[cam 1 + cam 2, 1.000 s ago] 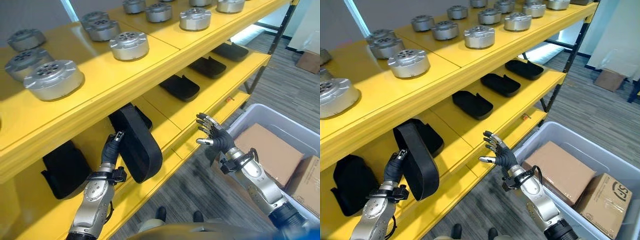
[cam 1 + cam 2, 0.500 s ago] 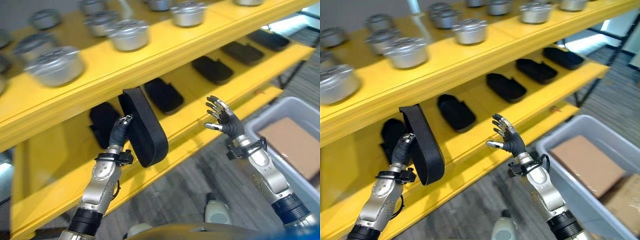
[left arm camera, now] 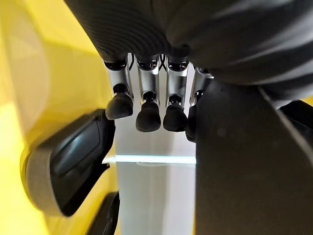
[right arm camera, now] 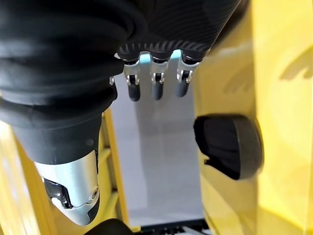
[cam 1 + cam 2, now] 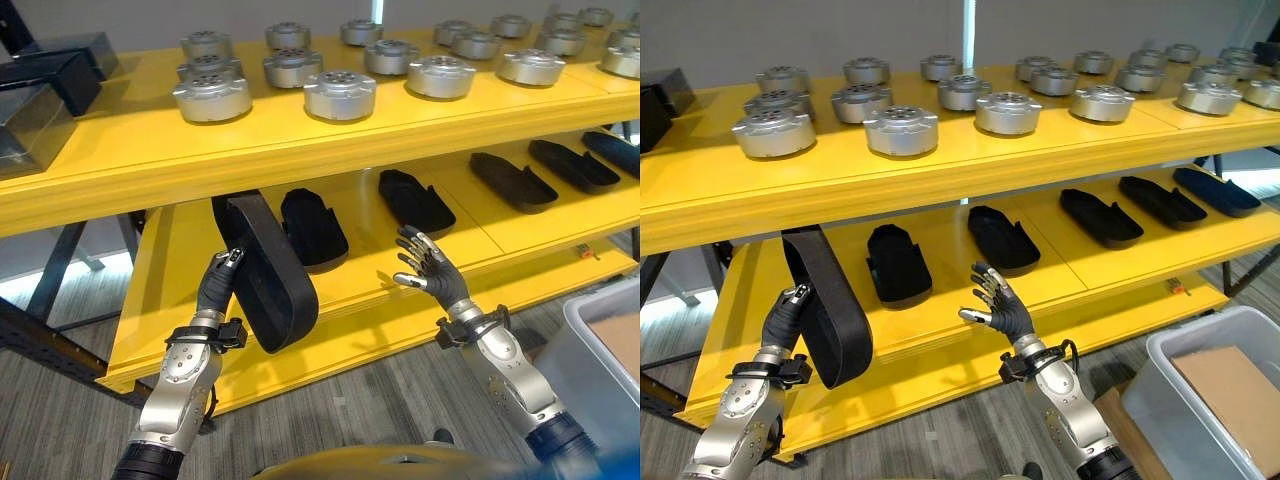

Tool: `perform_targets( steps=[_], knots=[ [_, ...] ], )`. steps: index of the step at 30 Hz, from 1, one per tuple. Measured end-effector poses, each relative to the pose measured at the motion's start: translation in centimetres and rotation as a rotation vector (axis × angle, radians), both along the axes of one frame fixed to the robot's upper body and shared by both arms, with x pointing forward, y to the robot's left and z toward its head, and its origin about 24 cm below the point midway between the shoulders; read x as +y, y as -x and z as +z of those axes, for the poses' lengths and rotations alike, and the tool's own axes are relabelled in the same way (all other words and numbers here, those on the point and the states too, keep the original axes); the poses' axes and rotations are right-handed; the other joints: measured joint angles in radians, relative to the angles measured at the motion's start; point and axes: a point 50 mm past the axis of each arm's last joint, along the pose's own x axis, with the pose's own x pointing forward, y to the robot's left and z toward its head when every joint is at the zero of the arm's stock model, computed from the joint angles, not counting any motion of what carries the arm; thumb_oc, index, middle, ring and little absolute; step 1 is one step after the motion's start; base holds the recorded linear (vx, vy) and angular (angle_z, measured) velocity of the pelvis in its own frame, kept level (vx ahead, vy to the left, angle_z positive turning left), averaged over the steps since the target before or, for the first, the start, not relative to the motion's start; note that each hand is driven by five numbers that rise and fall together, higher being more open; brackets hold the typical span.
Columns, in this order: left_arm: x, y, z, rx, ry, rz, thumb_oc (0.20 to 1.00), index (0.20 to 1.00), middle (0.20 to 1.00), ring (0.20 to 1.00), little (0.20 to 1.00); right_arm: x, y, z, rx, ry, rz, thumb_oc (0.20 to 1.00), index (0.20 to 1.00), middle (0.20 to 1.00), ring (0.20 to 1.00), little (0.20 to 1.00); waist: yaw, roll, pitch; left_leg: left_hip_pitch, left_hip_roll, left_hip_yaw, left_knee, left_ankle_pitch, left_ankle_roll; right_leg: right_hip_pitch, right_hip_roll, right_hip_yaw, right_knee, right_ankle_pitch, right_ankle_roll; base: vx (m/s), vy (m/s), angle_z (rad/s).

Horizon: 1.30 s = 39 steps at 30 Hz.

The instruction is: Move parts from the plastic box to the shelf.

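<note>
Yellow shelf (image 5: 120,160), three tiers. Upper tier: rows of round silver metal parts (image 5: 340,94), with dark boxes (image 5: 50,70) at its left end. Middle tier: black oblong pads laid flat in a row, one (image 5: 313,225) just behind the held piece, the next (image 5: 415,199) behind the right hand, further ones (image 5: 513,180) toward the right end. Held item: a black oblong pad (image 5: 265,260), upright on edge in front of the middle tier's rim, its top end reaching under the upper tier's lip. Left hand (image 5: 218,285): raised from lower left, fingers curled against the left side of the upright pad and gripping it; the left wrist view shows the dark fingertips (image 3: 146,116) bent beside the pad's flat face. Right hand (image 5: 430,277): raised in front of the middle tier, fingers spread and straight, thumb out to the side, holding nothing. Grey plastic box (image 5: 1200,400) on the floor at lower right, a brown cardboard carton (image 5: 1235,385) inside it. Compared with the frame one second ago: the camera has swung left and levelled, so the shelf now runs straight across and the box sits at the right edge; the pad remains upright in the left hand's grip and the right hand remains spread.
</note>
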Motion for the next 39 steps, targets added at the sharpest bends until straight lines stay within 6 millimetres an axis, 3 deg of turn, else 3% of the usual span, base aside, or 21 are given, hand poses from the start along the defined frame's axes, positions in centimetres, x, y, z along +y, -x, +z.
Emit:
perform_targets(
  steps=[4, 13, 20, 26, 28, 29, 31, 34, 36, 39],
  knots=[
    [0.5, 0.4, 0.4, -0.017, -0.003, 0.023, 0.200, 0.200, 0.200, 0.200, 0.200, 0.0, 0.0, -0.1, 0.007, 0.002, 0.003, 1.000, 1.000, 1.000, 1.000, 1.000, 0.023, -0.015, -0.006, 0.002, -0.006, -0.005, -0.011, 0.015, -0.017, 0.021, 0.000, -0.006, -0.042, 0.025, 0.012, 0.00, 0.068, 0.04],
    [1.7, 0.9, 0.5, -0.012, -0.069, 0.059, 0.200, 0.200, 0.200, 0.200, 0.200, 0.1, 0.2, -0.3, 0.021, 0.004, 0.025, 1.000, 1.000, 1.000, 1.000, 1.000, 0.030, -0.042, -0.014, 0.000, -0.036, -0.025, -0.007, 0.009, -0.012, 0.050, -0.031, -0.030, -0.061, 0.025, 0.016, 0.01, 0.053, 0.08],
    [5.9, 0.1, 2.9, -0.042, -0.351, 0.149, 0.200, 0.200, 0.200, 0.200, 0.200, 0.2, 0.6, -0.7, 0.040, 0.005, 0.053, 1.000, 1.000, 1.000, 1.000, 1.000, 0.031, -0.061, -0.007, -0.005, -0.038, -0.027, 0.011, 0.000, -0.015, 0.054, -0.033, -0.028, -0.061, 0.025, 0.016, 0.01, 0.016, 0.00],
    [8.7, -2.7, 5.0, -0.053, -0.550, 0.217, 0.200, 0.200, 0.200, 0.200, 0.200, 0.1, 0.9, -1.0, 0.052, 0.003, 0.069, 1.000, 1.000, 1.000, 1.000, 1.000, 0.030, -0.075, 0.011, -0.085, -0.051, -0.039, 0.123, -0.037, -0.021, 0.014, -0.043, -0.018, -0.033, 0.024, 0.016, -0.09, 0.017, 0.01],
    [8.8, -4.1, 6.7, -0.098, -0.635, 0.218, 0.200, 0.200, 0.200, 0.200, 0.200, -0.2, 0.7, -0.8, 0.041, 0.004, 0.057, 1.000, 1.000, 1.000, 1.000, 1.000, 0.022, -0.078, 0.051, -0.162, -0.062, -0.052, 0.226, -0.062, -0.025, -0.037, -0.052, 0.000, 0.022, 0.022, 0.019, -0.16, 0.011, 0.10],
    [9.6, -5.1, 8.7, -0.124, -0.731, 0.221, 0.200, 0.200, 0.200, 0.200, 0.200, -0.1, 0.2, -0.3, 0.017, 0.006, 0.061, 1.000, 1.000, 1.000, 1.000, 1.000, 0.021, -0.091, 0.087, -0.227, -0.070, -0.051, 0.312, -0.085, -0.005, -0.079, -0.062, 0.011, 0.073, 0.007, 0.017, -0.09, 0.007, 0.13],
    [10.0, -6.5, 10.6, -0.158, -0.797, 0.259, 0.200, 0.200, 0.200, 0.200, 0.200, -0.4, -0.3, 0.3, -0.009, 0.013, 0.054, 1.000, 1.000, 1.000, 1.000, 1.000, 0.016, -0.069, 0.143, -0.277, -0.077, -0.054, 0.390, -0.118, 0.002, -0.112, -0.067, 0.034, 0.102, -0.002, 0.019, -0.16, 0.011, 0.06],
    [9.2, -8.1, 13.8, -0.246, -0.909, 0.246, 0.200, 0.200, 0.200, 0.200, 0.200, -0.9, -0.7, 0.9, -0.031, 0.043, 0.054, 1.000, 1.000, 1.000, 1.000, 1.000, 0.014, -0.049, 0.205, -0.390, -0.086, -0.072, 0.532, -0.164, 0.021, -0.185, -0.072, 0.062, 0.161, -0.014, 0.023, -0.18, 0.004, 0.03],
    [8.6, -9.6, 16.1, -0.310, -0.954, 0.266, 0.200, 0.200, 0.200, 0.200, 0.200, -0.7, -1.3, 1.6, -0.061, 0.043, 0.061, 1.000, 1.000, 1.000, 1.000, 1.000, -0.004, -0.050, 0.246, -0.471, -0.102, -0.090, 0.603, -0.174, 0.028, -0.247, -0.080, 0.081, 0.211, -0.022, 0.024, -0.15, -0.008, 0.24],
    [8.1, -12.1, 18.2, -0.291, -1.033, 0.282, 0.200, 0.200, 0.200, 0.200, 0.200, 0.3, -1.8, 2.4, -0.092, 0.038, 0.098, 1.000, 1.000, 1.000, 1.000, 1.000, -0.019, -0.065, 0.291, -0.562, -0.108, -0.130, 0.667, -0.180, 0.024, -0.370, -0.079, 0.108, 0.386, -0.099, 0.004, -0.09, -0.021, 0.24]
  ],
)
